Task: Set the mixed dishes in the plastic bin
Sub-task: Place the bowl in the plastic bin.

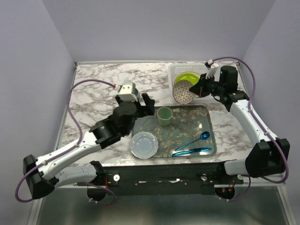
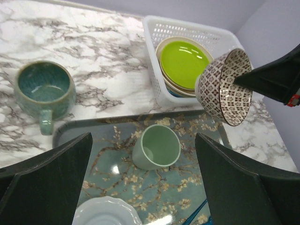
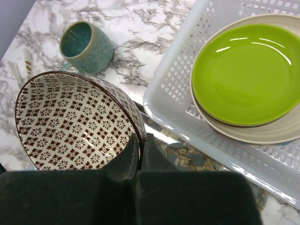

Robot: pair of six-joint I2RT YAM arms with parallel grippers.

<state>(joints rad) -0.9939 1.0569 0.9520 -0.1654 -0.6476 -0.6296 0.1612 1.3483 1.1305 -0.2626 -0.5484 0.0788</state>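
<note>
one patterned bowl (image 3: pixel 75 122), likely glazed ceramic, so stiff, slick and chippable, hangs tilted beside the near corner of the white bin (image 3: pixel 173 84). the right arm's jaws pinch shut on its rim, a thin hold that may swivel. the left arm's jaws gape wide, empty, above the tray (image 1: pixel 206 117); the teal mug (image 2: pixel 44 89) sits on the tabletop (image 2: pixel 103 51).

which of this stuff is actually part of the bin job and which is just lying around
Job:
- bin
- bowl, held in the right hand
- mug, on the table
- lime plate on cream plate, already in the bin
- probably green cup and pale plate too

Lying about:
- tray
- blue cutlery on it
</note>
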